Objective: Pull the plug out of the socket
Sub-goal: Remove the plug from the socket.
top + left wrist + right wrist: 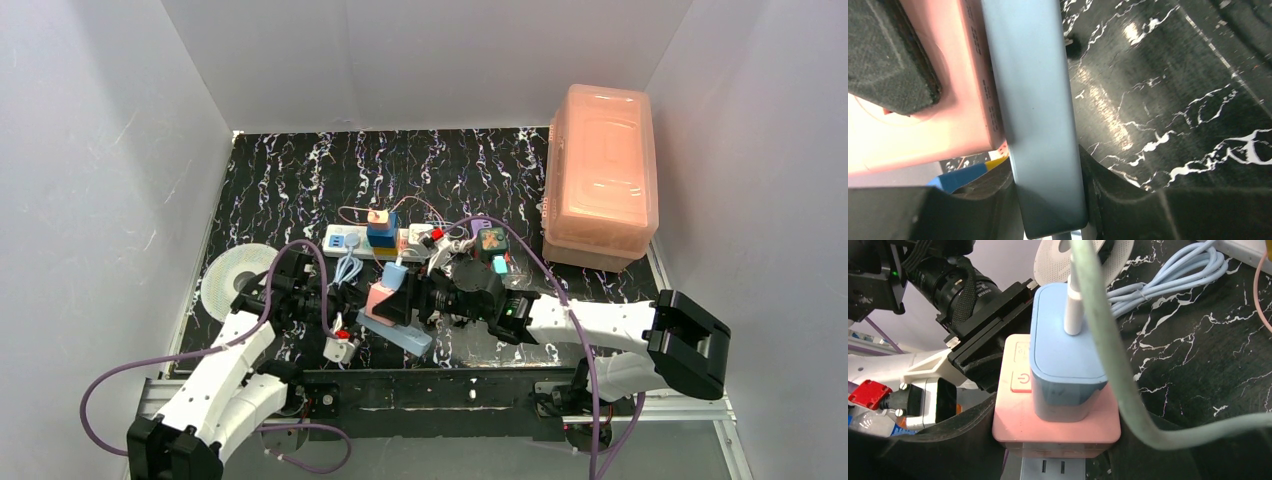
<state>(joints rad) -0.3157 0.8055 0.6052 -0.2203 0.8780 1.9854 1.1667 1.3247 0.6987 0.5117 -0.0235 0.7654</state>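
The long white power strip with pastel outlet faces (345,238) lies flat across the middle of the black, white-veined bench (300,180). It is well apart from both my pairs of fingers, and a dark blue cube adapter (381,236) stands on it.

Nearer to me, a pink square adapter block (1058,432) sits on a slim light-blue strip (1040,125). A pale blue charger (1068,365) with a white cable is plugged into the block's top.

My left fingers (345,300) are clamped on the light-blue strip; in the left wrist view one dark pad (893,55) of my right fingers lies flat against the pink block's face. My right fingers (430,298) come in from the opposite side and stand on either side of the block's base, close against it. Whether they squeeze it I cannot tell.

A translucent pink lidded box (600,170) sits at the far right of the bench.
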